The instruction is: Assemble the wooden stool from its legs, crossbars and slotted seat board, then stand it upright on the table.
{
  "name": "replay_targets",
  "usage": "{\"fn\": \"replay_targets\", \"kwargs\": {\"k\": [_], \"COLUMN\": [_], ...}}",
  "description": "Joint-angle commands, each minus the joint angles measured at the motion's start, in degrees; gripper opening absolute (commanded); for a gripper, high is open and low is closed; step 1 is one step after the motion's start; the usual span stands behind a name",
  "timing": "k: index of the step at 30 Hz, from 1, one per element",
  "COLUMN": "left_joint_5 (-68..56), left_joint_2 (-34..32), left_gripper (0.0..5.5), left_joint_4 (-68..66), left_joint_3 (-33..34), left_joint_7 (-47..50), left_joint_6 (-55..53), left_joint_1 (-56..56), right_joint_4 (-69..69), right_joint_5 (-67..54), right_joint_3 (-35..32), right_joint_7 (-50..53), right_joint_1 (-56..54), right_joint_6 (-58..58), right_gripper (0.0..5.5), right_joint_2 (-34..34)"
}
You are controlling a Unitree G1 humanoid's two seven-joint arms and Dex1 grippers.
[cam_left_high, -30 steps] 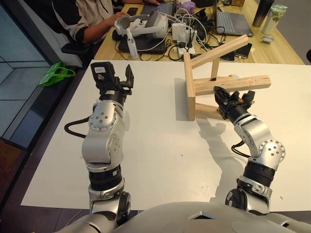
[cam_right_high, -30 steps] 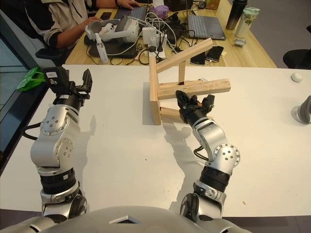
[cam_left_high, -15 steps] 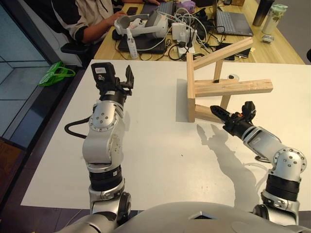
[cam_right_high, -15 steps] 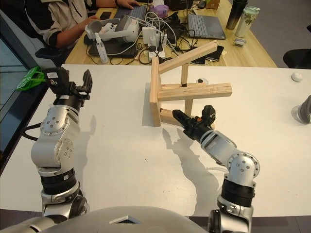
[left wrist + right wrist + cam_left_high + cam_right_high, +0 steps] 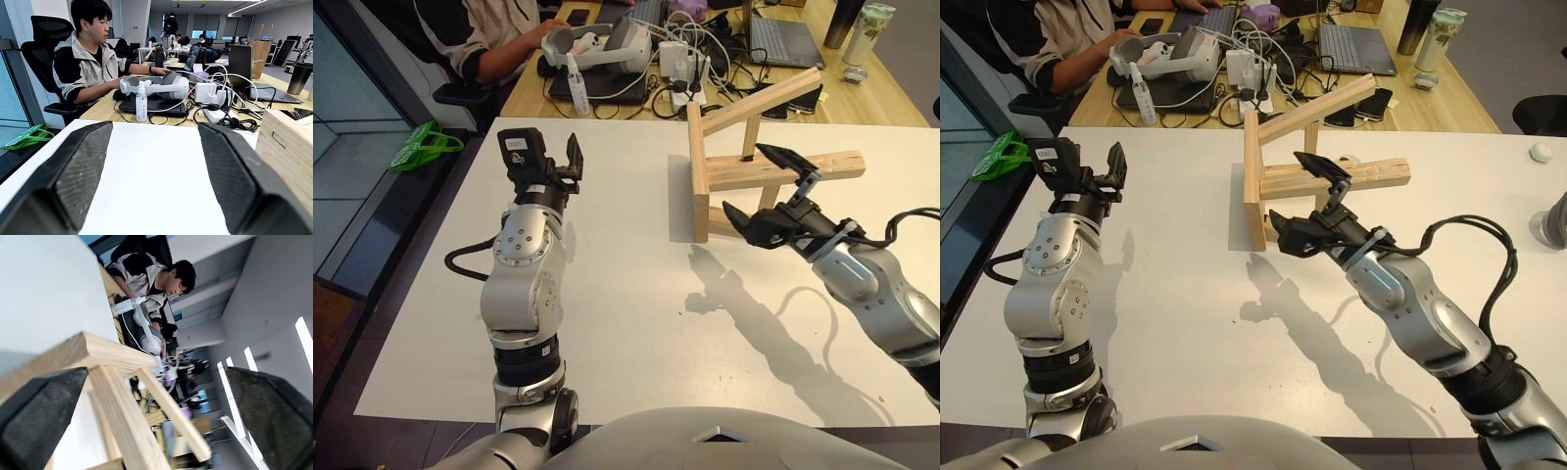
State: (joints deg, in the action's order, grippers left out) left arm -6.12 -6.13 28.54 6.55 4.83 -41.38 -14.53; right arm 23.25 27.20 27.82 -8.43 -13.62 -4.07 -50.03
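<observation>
The wooden stool point(image 5: 744, 171) lies on its side at the back middle of the white table point(image 5: 626, 333), its seat board point(image 5: 696, 171) on edge and its legs pointing to the right. My right gripper point(image 5: 762, 188) is open beside the legs. One of its fingers hangs over the middle leg and the other sits low by the near leg. From the right wrist, the stool's legs point(image 5: 122, 396) show between the spread pads point(image 5: 39, 406). My left gripper point(image 5: 551, 157) is raised over the table's left part, open and holding nothing, with both pads point(image 5: 83, 171) wide apart.
Behind the table stands a wooden desk point(image 5: 862, 98) with a headset point(image 5: 607, 54), a spray bottle point(image 5: 573, 83), cables and laptops, and a person seated at it. A grey cup point(image 5: 1552, 220) stands at the table's right edge. The table's near half is bare.
My right gripper has come off the stool's near leg, risen and turned with its fingers spread wider. The arm has swung out to the right. The stool rocked slightly. The left arm kept still.
</observation>
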Motion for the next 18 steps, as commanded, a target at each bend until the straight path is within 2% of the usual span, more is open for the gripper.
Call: {"fn": "replay_targets", "kwargs": {"k": [1,8,18], "left_joint_5": [1.01,1.32,1.60], "left_joint_2": [0.52,1.03,1.11], "left_gripper": [3.26,3.26,3.26], "left_joint_4": [-0.49,-1.00,-1.11], "left_joint_3": [-0.73,-0.99,-1.26], "left_joint_7": [0.42,0.50,0.09], "left_joint_6": [0.57,0.98,1.00], "left_joint_1": [-0.54,-1.02,-1.46], "right_joint_4": [-8.85,-16.28,-24.74], "right_joint_5": [13.73,24.74,29.85], "right_joint_3": [4.92,3.58,1.18], "right_joint_7": [-4.37,-6.30,-4.39], "right_joint_1": [-4.99,-7.23,-9.81], "right_joint_6": [4.01,2.08,-0.30], "right_gripper": [5.08,3.96,2.48], "right_joint_2": [1.79,7.75,14.44]}}
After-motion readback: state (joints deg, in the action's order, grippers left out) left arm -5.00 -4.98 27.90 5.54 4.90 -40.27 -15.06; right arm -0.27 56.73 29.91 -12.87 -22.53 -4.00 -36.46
